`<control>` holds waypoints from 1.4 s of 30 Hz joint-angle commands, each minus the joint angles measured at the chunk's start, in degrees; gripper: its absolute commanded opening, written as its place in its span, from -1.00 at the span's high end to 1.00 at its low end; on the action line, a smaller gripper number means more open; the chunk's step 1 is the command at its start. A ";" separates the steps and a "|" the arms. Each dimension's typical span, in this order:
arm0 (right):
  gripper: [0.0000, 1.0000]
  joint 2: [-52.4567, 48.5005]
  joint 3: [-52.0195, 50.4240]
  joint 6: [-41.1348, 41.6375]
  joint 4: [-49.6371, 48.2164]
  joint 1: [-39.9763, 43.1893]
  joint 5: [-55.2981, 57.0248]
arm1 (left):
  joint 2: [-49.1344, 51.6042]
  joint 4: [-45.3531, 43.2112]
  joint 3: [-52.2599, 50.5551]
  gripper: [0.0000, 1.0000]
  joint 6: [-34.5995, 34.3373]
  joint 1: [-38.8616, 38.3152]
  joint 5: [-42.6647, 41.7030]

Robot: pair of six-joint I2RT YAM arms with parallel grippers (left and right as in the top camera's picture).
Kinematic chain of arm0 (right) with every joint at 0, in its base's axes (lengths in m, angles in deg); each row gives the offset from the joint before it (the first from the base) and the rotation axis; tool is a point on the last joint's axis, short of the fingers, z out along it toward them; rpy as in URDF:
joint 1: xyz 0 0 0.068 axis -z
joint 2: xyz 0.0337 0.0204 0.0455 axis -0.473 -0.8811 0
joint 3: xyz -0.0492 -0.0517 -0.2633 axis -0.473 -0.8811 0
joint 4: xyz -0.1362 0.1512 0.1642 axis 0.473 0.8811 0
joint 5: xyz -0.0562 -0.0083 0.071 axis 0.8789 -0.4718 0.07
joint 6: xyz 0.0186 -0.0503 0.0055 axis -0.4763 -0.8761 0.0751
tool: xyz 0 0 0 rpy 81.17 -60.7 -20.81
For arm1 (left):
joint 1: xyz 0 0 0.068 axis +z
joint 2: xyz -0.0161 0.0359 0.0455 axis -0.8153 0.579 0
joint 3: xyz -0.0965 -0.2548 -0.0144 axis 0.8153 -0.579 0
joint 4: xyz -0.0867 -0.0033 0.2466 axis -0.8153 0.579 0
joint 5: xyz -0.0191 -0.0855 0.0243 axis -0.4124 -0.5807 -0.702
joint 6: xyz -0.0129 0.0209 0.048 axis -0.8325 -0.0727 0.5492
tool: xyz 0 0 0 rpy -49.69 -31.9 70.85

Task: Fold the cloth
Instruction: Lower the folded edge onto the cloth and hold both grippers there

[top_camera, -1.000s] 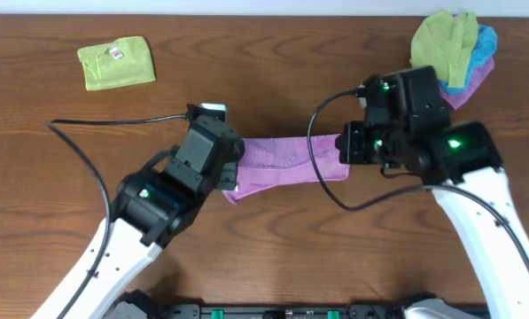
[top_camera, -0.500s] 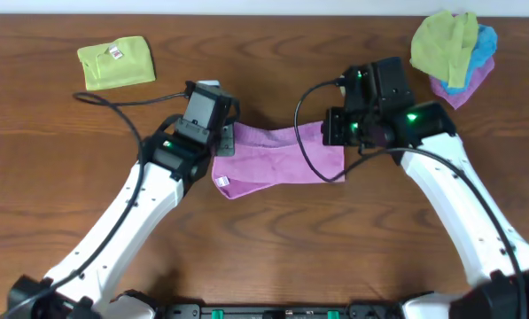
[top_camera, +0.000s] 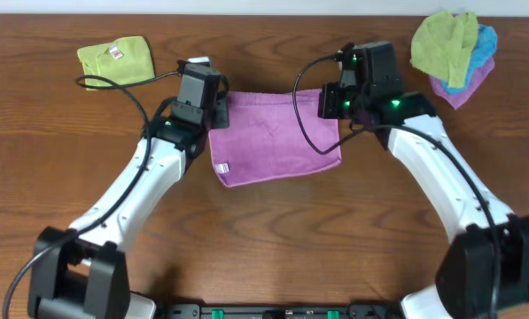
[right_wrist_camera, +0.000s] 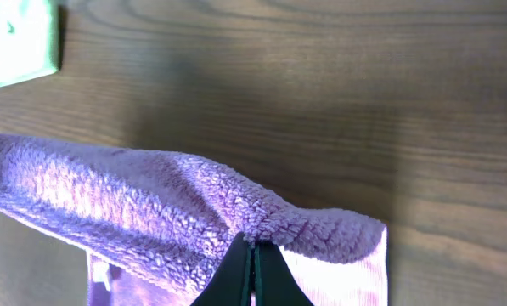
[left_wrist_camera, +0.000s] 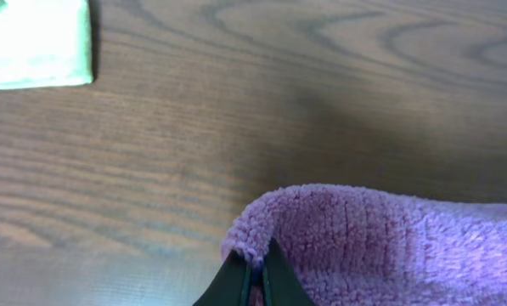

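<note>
Two corners of your cloth (top_camera: 277,142) have swung to the far side (cloth being laid out flat); left fingers (left_wrist_camera: 232,289) and right fingers (right_wrist_camera: 236,280) stay clamped on them.

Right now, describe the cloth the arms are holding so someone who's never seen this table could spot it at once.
On the wooden table, look at the middle, between the two arms. The cloth is a fuzzy mauve-purple rectangle, pinched at its far corners by the left gripper and right gripper. Unlike the folded lime-green cloth and the corner pile, it is spread out.
</note>
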 commanded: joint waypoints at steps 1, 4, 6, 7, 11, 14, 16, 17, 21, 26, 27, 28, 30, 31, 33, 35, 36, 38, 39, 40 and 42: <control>0.97 -2.27 -0.31 -1.27 -1.79 0.37 1.14 | 3.19 -2.54 -0.09 0.88 1.49 0.61 -0.20; 0.96 -4.22 -0.31 -1.27 -4.52 0.37 1.14 | 5.46 -6.01 -0.09 0.88 1.97 0.61 -0.81; 0.96 -5.81 -0.31 -1.27 -6.71 0.37 1.14 | 7.15 -8.41 -0.09 0.89 1.95 0.61 -1.25; 0.97 -6.73 -0.31 -1.27 -7.65 0.37 1.14 | 8.26 -9.51 -0.09 0.88 1.95 0.61 -1.31; 0.97 -9.97 -0.31 -1.22 -10.60 0.31 1.11 | 11.98 -12.37 -0.09 0.88 1.95 0.61 -1.33; 0.97 -11.96 -0.31 -1.22 -12.66 0.31 1.11 | 14.01 -14.82 -0.09 0.88 1.92 0.61 -1.33; 0.96 -13.09 -0.31 -1.22 -13.81 0.28 1.11 | 14.86 -15.91 -0.09 0.88 1.92 0.61 -1.33; 0.96 -13.75 -0.31 -1.20 -14.58 0.24 1.11 | 15.34 -16.35 -0.09 0.88 1.92 0.61 -1.31; 0.96 -15.85 -0.31 -0.52 -16.87 0.24 0.94 | 15.91 -16.90 -0.09 0.88 1.95 0.63 -0.74; 0.97 -16.81 -0.31 -0.11 -19.43 0.26 0.96 | 16.72 -18.01 -0.09 0.88 1.92 1.20 0.83; 0.97 -16.90 -0.31 -0.11 -20.13 0.26 0.96 | 16.92 -18.43 -0.09 0.88 1.92 1.44 0.83; 0.96 -17.05 -0.31 -0.11 -20.85 0.26 0.96 | 17.46 -19.41 -0.09 0.89 1.92 1.79 0.79; 0.97 -17.35 -0.31 -0.13 -22.18 0.26 0.98 | 18.47 -21.05 -0.09 0.88 1.92 2.40 0.79; 0.97 -17.62 -0.31 -0.11 -23.19 0.26 0.96 | 19.19 -22.21 -0.09 0.88 1.92 2.82 0.76; 0.97 -18.10 -0.31 -0.11 -24.37 0.26 0.94 | 20.26 -24.04 -0.09 0.89 1.92 3.45 0.55; 0.97 -18.88 -0.28 -0.11 -25.88 0.26 0.96 | 21.27 -26.21 -0.09 0.88 1.92 4.00 0.37; 0.97 -19.50 -0.28 -0.11 -26.91 0.26 0.94 | 21.75 -27.30 -0.07 0.88 1.95 4.22 0.35; 0.96 -20.33 -0.28 0.15 -28.74 0.26 0.98 | 22.73 -29.97 -0.07 0.88 1.95 4.63 0.35; 0.97 -20.68 -0.28 0.20 -29.86 0.28 0.96 | 23.17 -31.45 -0.07 0.88 1.95 4.76 0.35; 0.96 -20.96 -0.28 0.31 -30.91 0.28 0.98 | 23.54 -32.74 -0.07 0.88 1.95 4.92 0.35; 0.96 -21.62 -0.28 0.33 -34.60 0.26 1.22 | 24.22 -36.57 -0.07 0.88 1.95 5.16 0.42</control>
